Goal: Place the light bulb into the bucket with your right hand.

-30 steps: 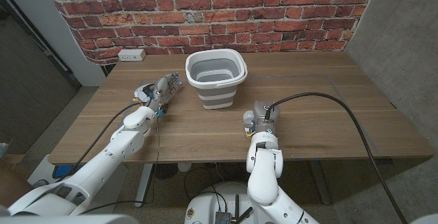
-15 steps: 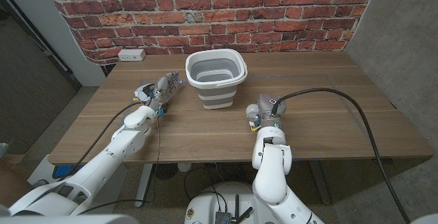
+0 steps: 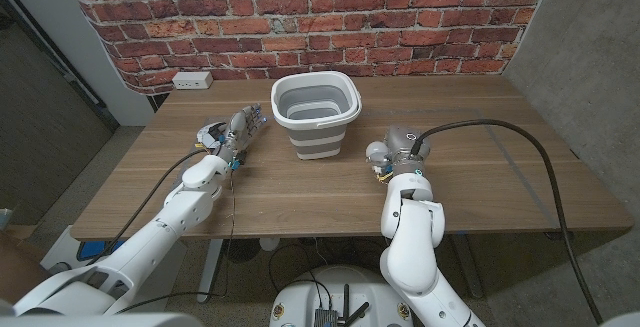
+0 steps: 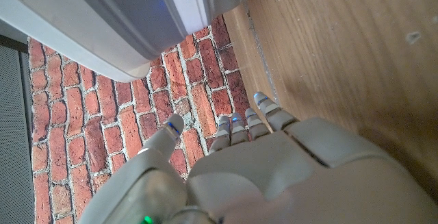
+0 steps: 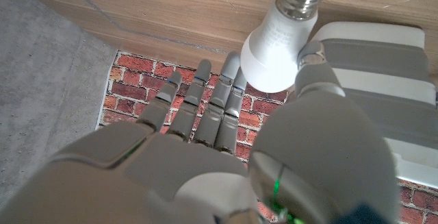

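Bulb in the right robot hand, being lifted near the bucket.

Over the last second the right robot hand (image 3: pixel 398 151) has mainly risen above the bench (image 3: pixel 480 182), with little sideways travel. It pinches the light bulb (image 5: pixel 280 42) between thumb and fingers, screw base pointing away from the palm. The grey collapsible bucket (image 3: pixel 316 115) stands just to its left, still apart from it. The grasp looks secure; what remains, I judge, is lifting over the rim and releasing. The left robot hand (image 3: pixel 236 132) waits beside the bucket, fingers extended, holding nothing.
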Motion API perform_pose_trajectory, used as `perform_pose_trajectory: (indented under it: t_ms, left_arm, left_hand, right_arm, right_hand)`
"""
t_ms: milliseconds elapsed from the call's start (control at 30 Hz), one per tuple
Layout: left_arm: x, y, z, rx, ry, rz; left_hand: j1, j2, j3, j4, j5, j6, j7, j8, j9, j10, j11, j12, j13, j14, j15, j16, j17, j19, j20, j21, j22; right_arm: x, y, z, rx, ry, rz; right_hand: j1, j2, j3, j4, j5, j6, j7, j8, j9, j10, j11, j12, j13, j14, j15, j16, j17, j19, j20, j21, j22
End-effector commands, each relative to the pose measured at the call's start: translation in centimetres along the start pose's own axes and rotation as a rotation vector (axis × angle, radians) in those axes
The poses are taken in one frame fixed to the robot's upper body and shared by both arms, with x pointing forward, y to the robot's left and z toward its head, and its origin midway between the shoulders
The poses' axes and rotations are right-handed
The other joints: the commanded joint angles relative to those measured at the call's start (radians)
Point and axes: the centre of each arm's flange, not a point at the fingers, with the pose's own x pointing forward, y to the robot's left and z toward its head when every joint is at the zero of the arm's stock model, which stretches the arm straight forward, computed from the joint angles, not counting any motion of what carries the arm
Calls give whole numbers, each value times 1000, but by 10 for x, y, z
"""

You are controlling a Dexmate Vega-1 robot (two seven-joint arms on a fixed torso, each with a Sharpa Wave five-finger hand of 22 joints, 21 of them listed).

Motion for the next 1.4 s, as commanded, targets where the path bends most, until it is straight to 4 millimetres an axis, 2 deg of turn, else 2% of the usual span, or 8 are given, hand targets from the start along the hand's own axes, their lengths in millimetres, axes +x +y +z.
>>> perform_pose_trajectory:
  t_ms: [33, 700, 1100, 1400]
  left_arm:
    - [0, 0, -1, -3, -3, 6]
    - [6, -6, -3, -7, -10, 6]
    - [14, -4, -2, -4, -12, 0]
    - [17, -7, -2, -11, -22, 3]
  left_hand:
    - [7, 85, 5, -6, 2, 8, 1, 5, 2, 4, 0, 1, 4, 3, 3, 6, 3, -3, -17, 2, 6]
    - [8, 85, 3, -7, 2, 10, 0, 5, 2, 3, 0, 0, 4, 3, 3, 6, 3, -3, -17, 2, 6]
    - [8, 85, 2, -8, 2, 11, 0, 5, 2, 3, -1, 0, 4, 3, 3, 7, 3, -3, -17, 2, 6]
    - [8, 86, 2, -8, 2, 12, 0, 5, 2, 3, -1, 1, 4, 1, 3, 6, 4, -4, -17, 2, 6]
  right_arm:
    - [-5, -37, -10, 27, -20, -33]
    - [-4, -96, -17, 91, -70, -102]
    - [5, -121, -12, 79, -131, -149]
    - [22, -135, -6, 104, -212, -146]
  right_hand:
    - [52, 40, -1, 2, 5, 47, -7, 56, 7, 82, -73, 5, 5, 5, -120, 5, 7, 5, -3, 0, 0]
    - [56, 44, -6, 4, 7, 51, -6, 62, 4, 85, -66, 5, 8, 10, -117, 10, 13, 8, 1, 0, 0]
    - [56, 46, -10, 6, 8, 50, -1, 64, 3, 85, -62, 4, 8, 12, -115, 12, 16, 7, 6, -1, 0]
    - [57, 48, -12, 6, 10, 51, 0, 66, 3, 86, -64, 4, 11, 12, -115, 13, 18, 8, 8, 0, 0]
